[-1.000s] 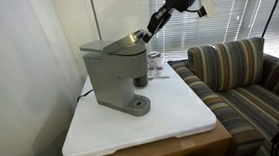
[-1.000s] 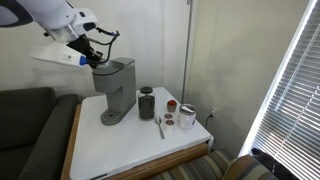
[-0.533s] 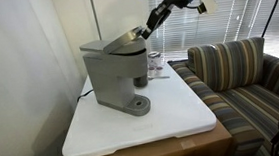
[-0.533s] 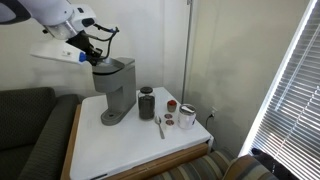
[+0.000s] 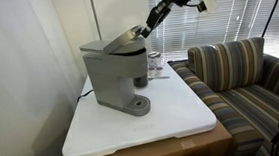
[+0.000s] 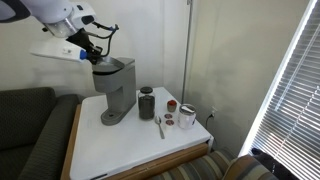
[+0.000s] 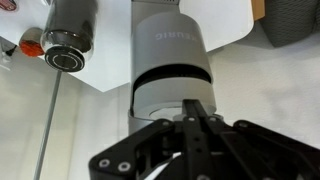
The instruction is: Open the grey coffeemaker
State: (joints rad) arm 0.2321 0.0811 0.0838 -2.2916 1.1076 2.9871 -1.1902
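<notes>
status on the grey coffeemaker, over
Gripper shut at front edge of lid. Boxy matte-grey coffeemaker: top tilted up slightly, not fully open. Dark canister beside it, clear of the top.

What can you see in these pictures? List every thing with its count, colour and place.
grey coffeemaker: one, grey, on the table
table: one, white
canister: one, dark, beside the coffeemaker
spoon: one, silver, before the canister
cup: one, white, near the table's corner
small round items: two, brownish, between canister and cup
striped sofa: one, multicoloured, beside the table
dark couch: one, grey, beside the table
blinds: one set, white, on the window
tool: one, black, at the coffeemaker's lid
</notes>
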